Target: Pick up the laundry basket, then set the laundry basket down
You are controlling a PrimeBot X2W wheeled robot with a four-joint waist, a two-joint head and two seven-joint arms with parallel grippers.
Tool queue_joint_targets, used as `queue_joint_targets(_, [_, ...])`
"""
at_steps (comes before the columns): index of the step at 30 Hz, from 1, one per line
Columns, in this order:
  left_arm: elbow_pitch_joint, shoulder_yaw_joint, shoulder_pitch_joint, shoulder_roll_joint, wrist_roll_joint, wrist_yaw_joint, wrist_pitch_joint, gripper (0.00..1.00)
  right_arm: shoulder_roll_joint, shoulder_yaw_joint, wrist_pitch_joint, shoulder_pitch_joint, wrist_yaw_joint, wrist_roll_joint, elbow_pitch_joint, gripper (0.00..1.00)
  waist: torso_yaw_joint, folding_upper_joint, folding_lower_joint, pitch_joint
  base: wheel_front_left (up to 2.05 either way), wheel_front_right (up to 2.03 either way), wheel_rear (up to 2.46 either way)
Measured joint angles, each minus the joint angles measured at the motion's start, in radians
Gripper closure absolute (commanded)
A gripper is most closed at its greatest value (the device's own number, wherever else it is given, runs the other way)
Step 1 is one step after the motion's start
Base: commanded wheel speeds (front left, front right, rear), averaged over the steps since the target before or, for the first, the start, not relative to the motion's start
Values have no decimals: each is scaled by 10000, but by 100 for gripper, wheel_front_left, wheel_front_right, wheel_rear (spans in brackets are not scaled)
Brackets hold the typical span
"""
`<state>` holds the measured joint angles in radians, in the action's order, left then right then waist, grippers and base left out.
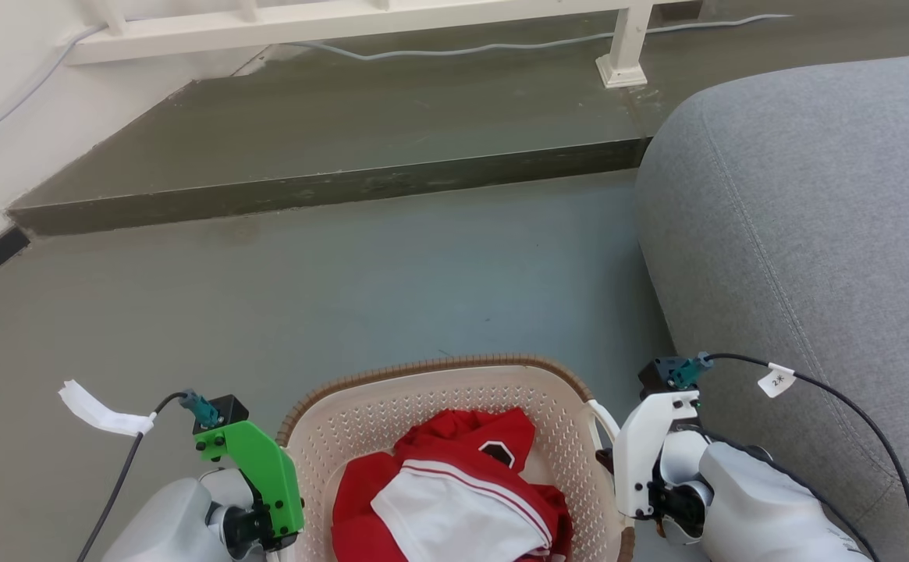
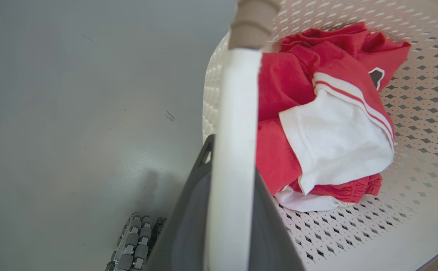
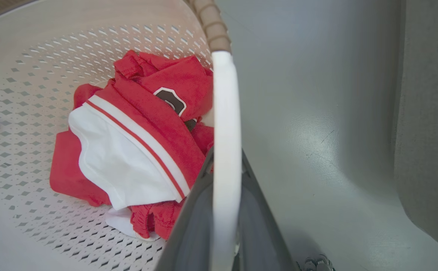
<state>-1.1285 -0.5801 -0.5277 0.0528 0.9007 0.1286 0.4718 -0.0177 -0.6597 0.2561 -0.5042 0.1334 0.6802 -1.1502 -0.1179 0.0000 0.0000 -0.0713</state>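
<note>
Left hand (image 2: 232, 160) and right hand (image 3: 224, 165) each clamp 1 handle (image 2: 235, 98) of the basket (image 1: 438, 400). Uneven arm motion could tilt it, spilling the clothes (image 1: 454, 492).

Colours and patterns: laundry basket (image 1: 329, 437) and surroundings.
Basket body is cream plastic with diamond-perforated walls, a brown woven-look rim (image 1: 454, 362) and a white handle (image 3: 224, 131). Inside it lies a red garment (image 1: 462, 437) with a white panel, a thin red stripe and a dark, white-edged badge. Beside the basket are a grey-green floor (image 1: 423, 281) and a grey sofa (image 1: 813, 234). Flanking it are a green bracket (image 1: 259, 468) on the left and a white bracket (image 1: 649, 445) on the right.
</note>
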Motion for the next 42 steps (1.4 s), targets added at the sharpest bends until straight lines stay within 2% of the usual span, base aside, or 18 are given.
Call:
queue_joint_targets(25, [111, -58, -58, 69, 117, 0, -211, 100, 0, -198, -17, -440, 0, 174, -100, 100, -23, 0, 0, -519, 0, 0, 0])
queue_joint_targets(42, [460, -355, -1059, 188, -100, 0, -1260, 100, -109, -155, -1266, -1353, -50, 65, -121, 100, 84, 0, 0, -1831, 0, 0, 0])
